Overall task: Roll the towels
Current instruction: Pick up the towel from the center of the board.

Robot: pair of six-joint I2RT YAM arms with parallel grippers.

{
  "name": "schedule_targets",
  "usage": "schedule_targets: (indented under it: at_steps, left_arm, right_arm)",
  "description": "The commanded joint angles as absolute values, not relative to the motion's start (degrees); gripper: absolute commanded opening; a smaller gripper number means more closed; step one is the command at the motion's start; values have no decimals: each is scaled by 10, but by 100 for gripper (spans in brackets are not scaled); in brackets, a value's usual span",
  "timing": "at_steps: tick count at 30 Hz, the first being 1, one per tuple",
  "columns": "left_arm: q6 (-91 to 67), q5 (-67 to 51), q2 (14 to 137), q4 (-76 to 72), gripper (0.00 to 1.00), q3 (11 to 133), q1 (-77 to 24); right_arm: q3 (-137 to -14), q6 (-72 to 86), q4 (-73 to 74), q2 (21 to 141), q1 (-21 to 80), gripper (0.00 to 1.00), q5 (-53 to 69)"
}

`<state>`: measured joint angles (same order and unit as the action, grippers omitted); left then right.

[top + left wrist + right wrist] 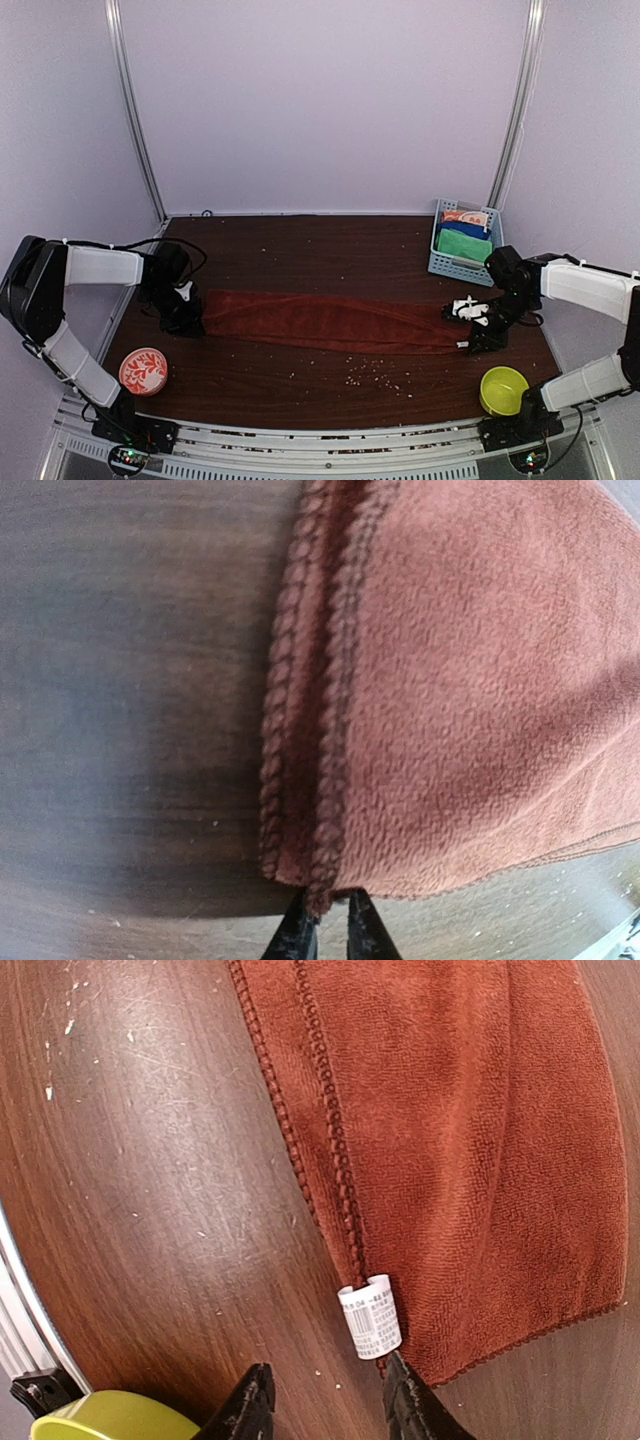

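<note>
Two bowls sit closest, at the front of the table (300,260): a red and white bowl (143,370) on the left and a yellow-green bowl (503,388) on the right. Behind them the long red towel (330,320) lies flat across the middle. The left claw (330,938) pinches its left end at the hem. The right claw (325,1410) is open at the right end, beside a white tag (370,1317). Farthest back, the green towel (463,245) sits folded in a blue basket (450,266).
</note>
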<state>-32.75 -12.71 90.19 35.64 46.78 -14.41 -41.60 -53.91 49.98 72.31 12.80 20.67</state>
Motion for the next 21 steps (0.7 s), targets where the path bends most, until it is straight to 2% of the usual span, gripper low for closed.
schedule_targets:
  at_steps: [1, 3, 12, 21]
  left_arm:
    - [-332, -134, 906, 320, 5, 461, -144]
    - [-332, -137, 907, 320, 0, 463, -144]
    - [-324, -144, 867, 378, 0, 489, -144]
    - [-314, -140, 846, 425, 0, 531, -144]
  right_arm:
    - [-421, -549, 513, 724, 131, 40, 223]
    - [-421, -548, 513, 728, 131, 40, 221]
    - [-427, -533, 511, 727, 131, 39, 205]
    - [-440, -549, 512, 752, 131, 43, 212]
